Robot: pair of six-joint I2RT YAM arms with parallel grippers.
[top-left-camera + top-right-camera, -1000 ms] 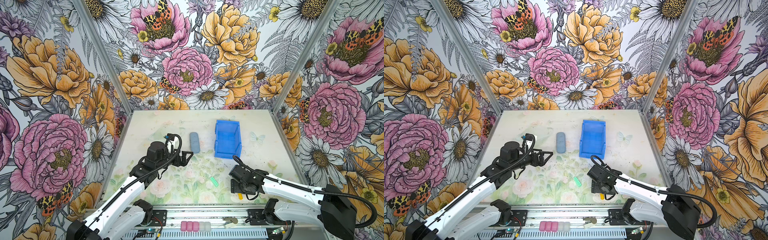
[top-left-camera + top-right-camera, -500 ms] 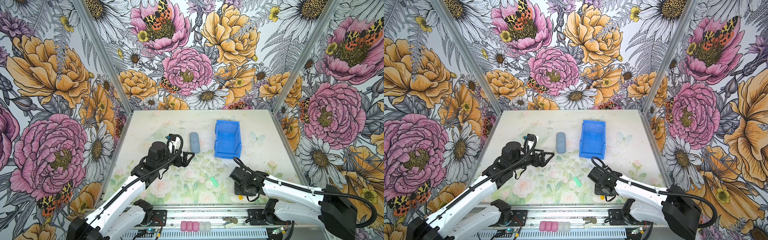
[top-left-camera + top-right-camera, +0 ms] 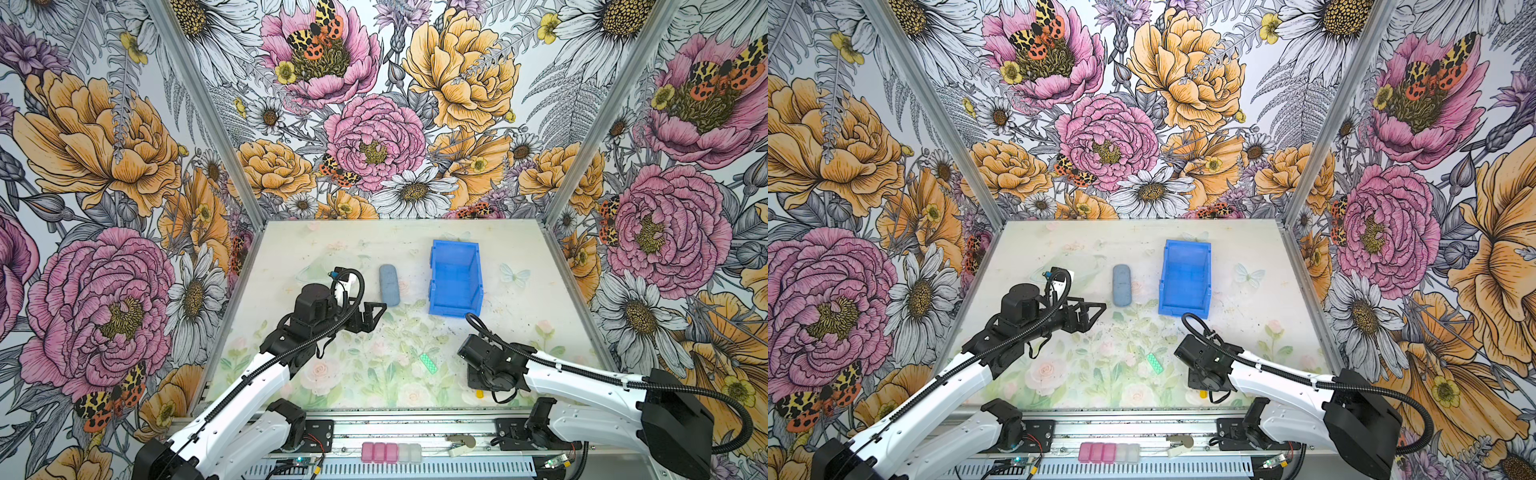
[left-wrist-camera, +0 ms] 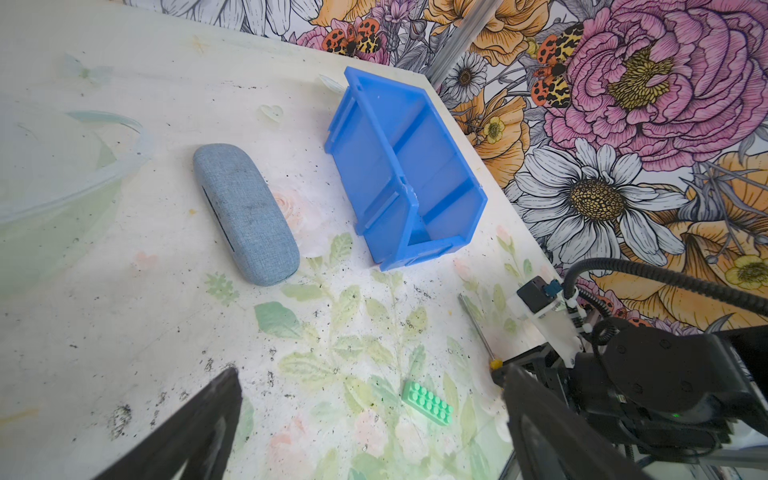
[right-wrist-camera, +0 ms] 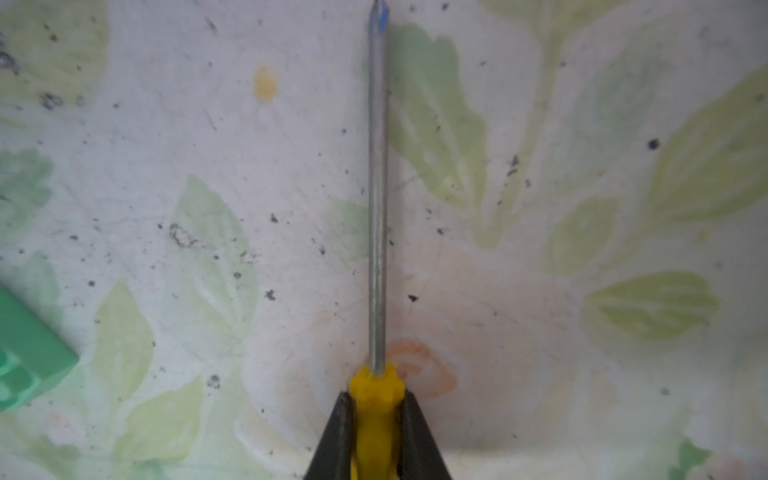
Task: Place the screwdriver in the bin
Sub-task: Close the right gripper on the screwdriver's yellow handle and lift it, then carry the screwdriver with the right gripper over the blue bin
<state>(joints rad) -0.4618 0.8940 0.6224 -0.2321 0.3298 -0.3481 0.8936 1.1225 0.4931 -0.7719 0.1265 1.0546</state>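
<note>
where the table [image 3: 332,249] runs along its near edge, right of the middle, the right gripper [image 5: 376,399] is closed on the screwdriver [image 5: 377,208] — both black fingers press the yellow handle just behind the shaft, which points toward the far edge. whether the tool touches the surface, i cannot tell. in both top views only the handle's yellow end shows from under the gripper. a little farther in and to the left lies a green studded brick [image 3: 428,363]. beyond it, left of centre, the left gripper [image 3: 376,316] hangs with its fingers spread wide, holding nothing. farther still lie a grey-blue case [image 3: 389,284] and, to its right, the blue bin [image 3: 456,309] — well apart from the screwdriver.
</note>
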